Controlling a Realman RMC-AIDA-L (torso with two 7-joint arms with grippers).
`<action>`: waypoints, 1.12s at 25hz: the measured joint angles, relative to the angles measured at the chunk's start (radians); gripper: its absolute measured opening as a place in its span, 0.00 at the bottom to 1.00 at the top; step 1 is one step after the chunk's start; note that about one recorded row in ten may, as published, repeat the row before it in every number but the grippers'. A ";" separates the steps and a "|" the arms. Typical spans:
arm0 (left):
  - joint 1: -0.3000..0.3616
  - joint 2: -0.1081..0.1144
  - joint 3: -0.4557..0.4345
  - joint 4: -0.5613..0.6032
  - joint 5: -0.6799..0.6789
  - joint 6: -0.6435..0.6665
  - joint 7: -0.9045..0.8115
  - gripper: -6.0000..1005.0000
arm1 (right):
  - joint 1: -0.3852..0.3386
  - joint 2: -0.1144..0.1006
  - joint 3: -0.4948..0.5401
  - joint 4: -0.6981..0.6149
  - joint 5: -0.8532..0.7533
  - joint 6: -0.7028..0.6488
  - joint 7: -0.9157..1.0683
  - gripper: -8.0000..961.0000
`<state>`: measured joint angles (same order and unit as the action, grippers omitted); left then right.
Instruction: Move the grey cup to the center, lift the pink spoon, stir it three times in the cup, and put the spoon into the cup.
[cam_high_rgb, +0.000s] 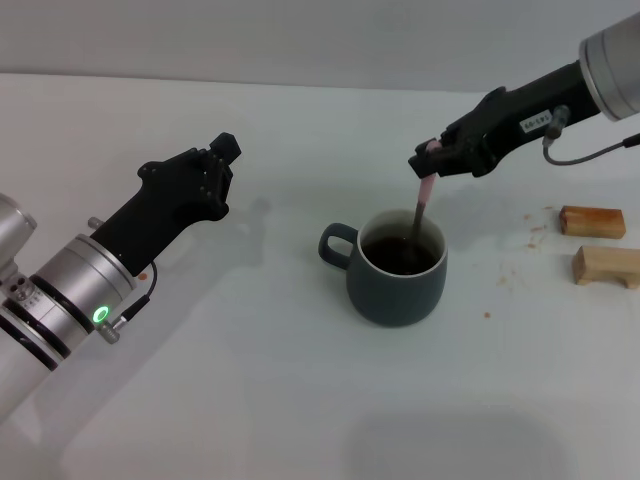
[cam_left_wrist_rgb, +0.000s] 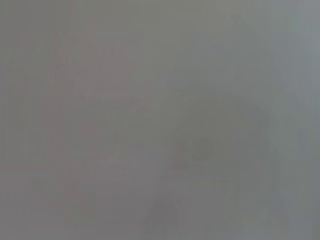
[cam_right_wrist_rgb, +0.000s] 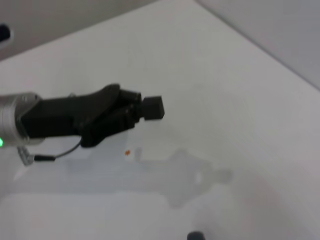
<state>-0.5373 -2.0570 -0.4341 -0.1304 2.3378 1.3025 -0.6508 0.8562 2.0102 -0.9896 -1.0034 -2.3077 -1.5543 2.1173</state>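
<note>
The grey cup (cam_high_rgb: 398, 268) stands near the middle of the white table, handle toward my left, dark liquid inside. My right gripper (cam_high_rgb: 432, 160) is above its far rim, opening to let go of the pink spoon (cam_high_rgb: 424, 195), which hangs nearly upright with its bowl down in the liquid. My left gripper (cam_high_rgb: 222, 160) hovers over the table to the left of the cup, apart from it and holding nothing; it also shows in the right wrist view (cam_right_wrist_rgb: 145, 109). The left wrist view shows only blank grey.
Two small wooden blocks (cam_high_rgb: 592, 221) (cam_high_rgb: 606, 266) lie at the right edge of the table. Brown specks (cam_high_rgb: 525, 240) are scattered between them and the cup.
</note>
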 joint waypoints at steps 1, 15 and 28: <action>0.000 0.000 0.000 0.000 0.000 0.000 0.000 0.05 | -0.005 0.003 0.003 -0.011 0.000 0.002 0.005 0.21; -0.003 0.000 0.000 0.000 0.000 0.001 -0.004 0.05 | -0.086 0.023 0.061 -0.122 0.006 0.008 0.006 0.44; 0.033 0.002 -0.039 0.002 -0.006 0.041 0.002 0.05 | -0.461 0.065 0.130 -0.233 0.403 0.196 -0.179 0.74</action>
<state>-0.5047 -2.0554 -0.4731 -0.1284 2.3314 1.3436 -0.6487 0.3951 2.0754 -0.8597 -1.2364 -1.9046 -1.3581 1.9384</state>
